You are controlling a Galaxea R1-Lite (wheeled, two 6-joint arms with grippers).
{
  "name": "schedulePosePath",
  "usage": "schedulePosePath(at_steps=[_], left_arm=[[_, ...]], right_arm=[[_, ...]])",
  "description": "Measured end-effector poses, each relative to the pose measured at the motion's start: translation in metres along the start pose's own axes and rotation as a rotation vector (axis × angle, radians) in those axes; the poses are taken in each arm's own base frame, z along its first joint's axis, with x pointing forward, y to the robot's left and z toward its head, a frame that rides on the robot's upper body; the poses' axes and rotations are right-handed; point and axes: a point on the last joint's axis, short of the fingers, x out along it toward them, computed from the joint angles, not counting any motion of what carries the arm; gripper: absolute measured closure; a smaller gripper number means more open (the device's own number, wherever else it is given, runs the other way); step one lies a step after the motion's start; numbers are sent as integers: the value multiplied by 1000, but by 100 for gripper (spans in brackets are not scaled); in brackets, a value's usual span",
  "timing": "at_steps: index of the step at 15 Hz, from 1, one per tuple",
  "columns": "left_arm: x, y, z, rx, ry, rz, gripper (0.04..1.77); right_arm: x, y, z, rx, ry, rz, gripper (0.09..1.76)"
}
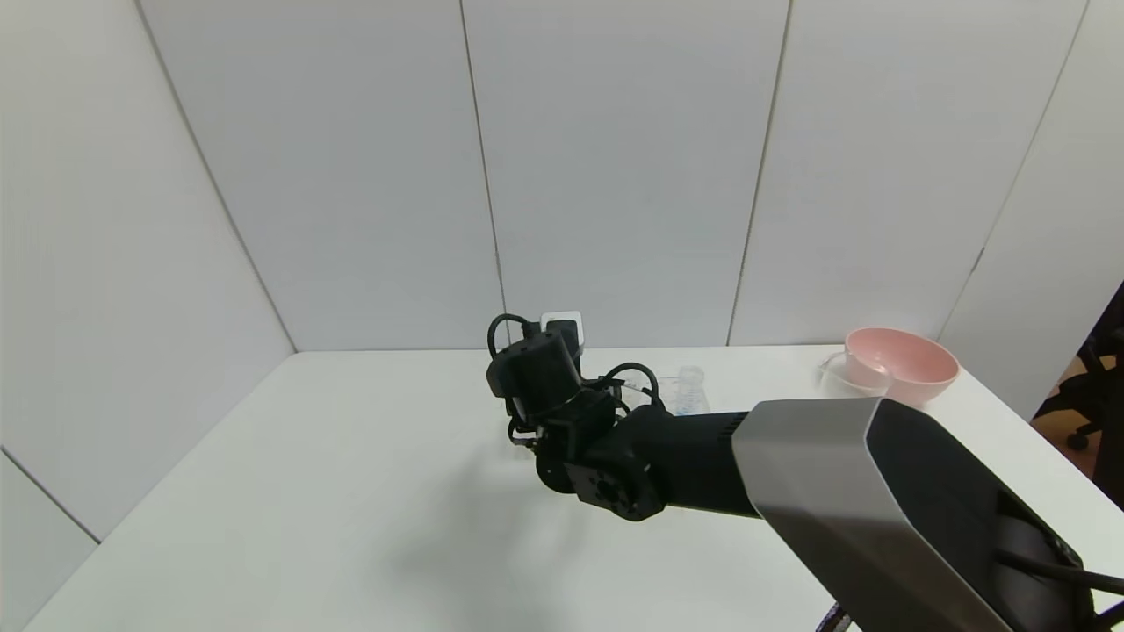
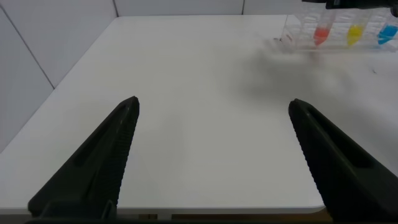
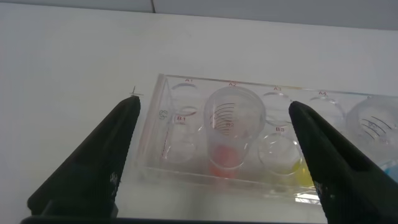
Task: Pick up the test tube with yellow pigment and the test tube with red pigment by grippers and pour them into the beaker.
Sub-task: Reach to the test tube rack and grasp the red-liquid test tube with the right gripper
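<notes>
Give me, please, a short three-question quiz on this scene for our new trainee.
1. True or false: the right gripper has its jaws shut on the test tube with red pigment.
2. What stands right beside the pink bowl? A) the beaker B) the tube rack C) a blue tube
3. Fill in: the left gripper hangs with open jaws over bare ____.

Key: 1. False: the jaws are open, one on each side of the tube. 2. A. 3. table.
</notes>
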Motion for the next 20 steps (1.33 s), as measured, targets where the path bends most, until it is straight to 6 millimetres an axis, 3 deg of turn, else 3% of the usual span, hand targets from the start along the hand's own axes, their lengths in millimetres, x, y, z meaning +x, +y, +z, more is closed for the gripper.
schedulePosePath(at_steps=[6, 15, 16, 20], left_arm=[[0, 0, 0, 0, 0, 0, 9], [0, 0, 0, 0, 0, 0, 9], [0, 0, 0, 0, 0, 0, 9], [0, 0, 0, 0, 0, 0, 9]], right_arm=[[7, 1, -9, -37, -6, -1, 14], [8, 0, -8, -28, -14, -1, 14], [7, 0, -7, -28, -14, 0, 21], [5, 1, -9, -42, 0, 1, 83]])
